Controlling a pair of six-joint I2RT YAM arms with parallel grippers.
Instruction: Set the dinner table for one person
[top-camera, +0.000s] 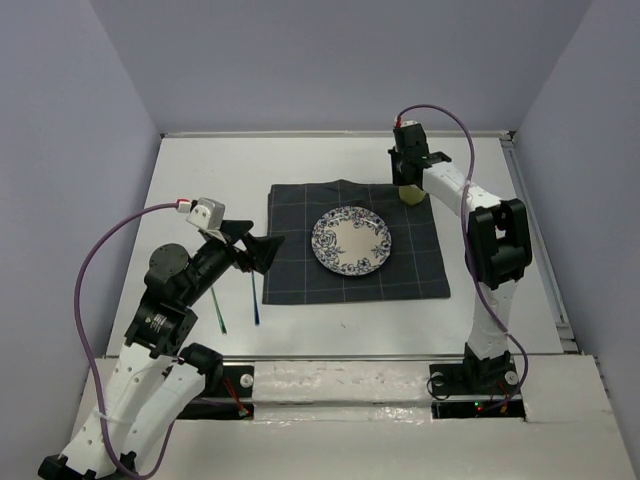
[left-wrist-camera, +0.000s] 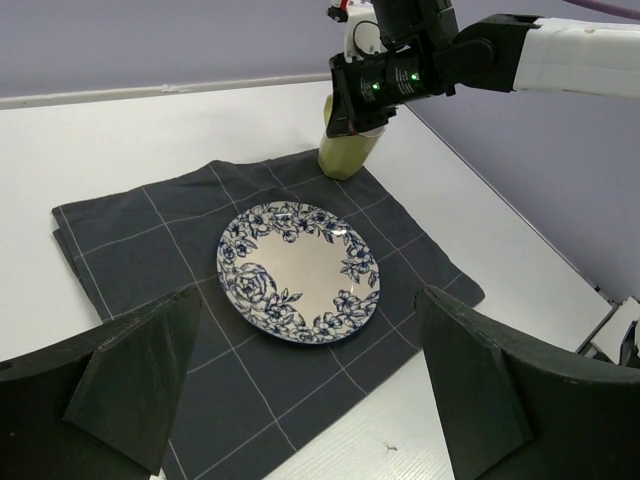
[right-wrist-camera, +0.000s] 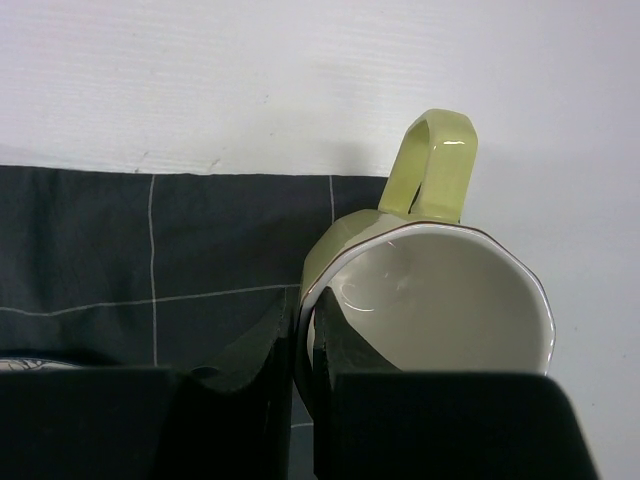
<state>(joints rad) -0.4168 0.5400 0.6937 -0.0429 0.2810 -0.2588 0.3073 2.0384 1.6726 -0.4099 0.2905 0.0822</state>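
Observation:
A blue-flowered white plate (top-camera: 351, 241) lies on a dark plaid placemat (top-camera: 300, 260) on the white dinner table (top-camera: 230, 170). My right gripper (right-wrist-camera: 307, 335) is shut on the rim of a pale green mug (right-wrist-camera: 440, 290), one finger inside and one outside. The mug (top-camera: 409, 192) sits at the placemat's far right corner; it also shows in the left wrist view (left-wrist-camera: 347, 152). My left gripper (top-camera: 262, 253) is open and empty at the placemat's left edge, facing the plate (left-wrist-camera: 298, 271). Two thin utensils (top-camera: 237, 303), green and blue, lie left of the placemat.
A metal rail (top-camera: 535, 240) runs along the table's right edge. Grey walls close in the back and both sides. The arm bases stand at the near edge.

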